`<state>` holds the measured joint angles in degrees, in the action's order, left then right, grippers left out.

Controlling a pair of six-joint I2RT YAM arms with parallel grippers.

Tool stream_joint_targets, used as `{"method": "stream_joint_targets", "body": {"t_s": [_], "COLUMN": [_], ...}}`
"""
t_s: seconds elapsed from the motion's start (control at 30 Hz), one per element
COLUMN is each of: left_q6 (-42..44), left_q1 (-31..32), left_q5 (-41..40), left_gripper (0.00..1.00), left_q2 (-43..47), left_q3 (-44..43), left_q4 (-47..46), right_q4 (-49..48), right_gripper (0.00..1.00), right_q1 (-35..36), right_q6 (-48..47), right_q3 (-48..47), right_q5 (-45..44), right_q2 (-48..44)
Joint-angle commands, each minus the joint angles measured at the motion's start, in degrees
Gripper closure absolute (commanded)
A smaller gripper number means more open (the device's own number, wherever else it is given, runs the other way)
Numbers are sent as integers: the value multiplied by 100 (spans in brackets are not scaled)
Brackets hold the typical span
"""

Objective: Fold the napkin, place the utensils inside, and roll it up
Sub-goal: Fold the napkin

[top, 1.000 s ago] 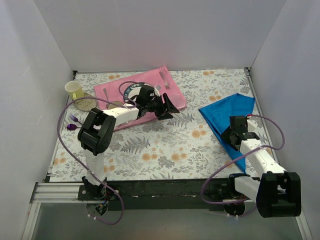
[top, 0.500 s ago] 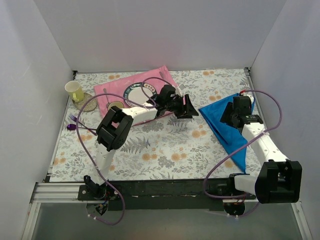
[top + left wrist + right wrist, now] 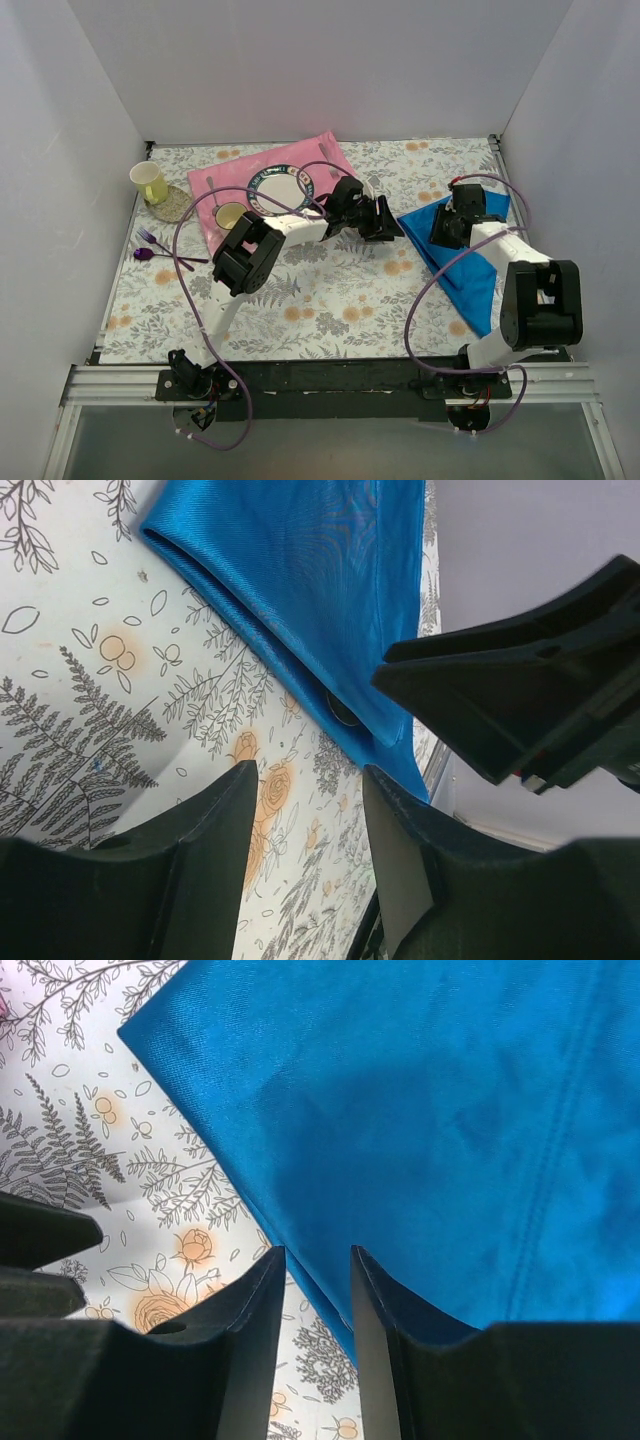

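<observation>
The blue napkin (image 3: 468,255) lies folded into a triangle at the right of the table. It fills the upper middle of the left wrist view (image 3: 300,580) and much of the right wrist view (image 3: 440,1110). My left gripper (image 3: 388,222) is open and empty just left of the napkin's left corner, above the floral tablecloth (image 3: 305,820). My right gripper (image 3: 446,226) is open, low over the napkin's left part, with its jaws either side of the folded edge (image 3: 316,1280). The gold-bowled spoon (image 3: 229,212) lies on the pink mat (image 3: 325,160), far from both grippers.
A plate (image 3: 280,188) sits on the pink mat. A yellow cup (image 3: 150,182) stands at the back left on a coaster. A purple fork and spoon (image 3: 150,246) lie at the left edge. White walls enclose the table; the right wall is close to the napkin.
My left gripper swung right, from over the pink mat to the napkin's left corner. My right gripper moved away from me, up the napkin toward its far left part.
</observation>
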<state>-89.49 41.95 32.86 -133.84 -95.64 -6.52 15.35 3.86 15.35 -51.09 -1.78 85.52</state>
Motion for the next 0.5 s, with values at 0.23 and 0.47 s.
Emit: {"method": "stream_joint_targets", "body": {"t_s": [0.23,0.47], "left_q6": [20,37], "left_q1": [-38,-47], "left_q5": [229,212], "left_gripper": [55,56], "left_q2": [95,192], "left_q3": [-148,-69], "left_q4": [-33,28], "right_q4": [-498,-437], "right_gripper": [59,56], "right_q1": [150,343], "right_q6": [-226,-454], "right_q3": [-551,-744], "right_q5": [451,319], "right_q2": [800,1037]}}
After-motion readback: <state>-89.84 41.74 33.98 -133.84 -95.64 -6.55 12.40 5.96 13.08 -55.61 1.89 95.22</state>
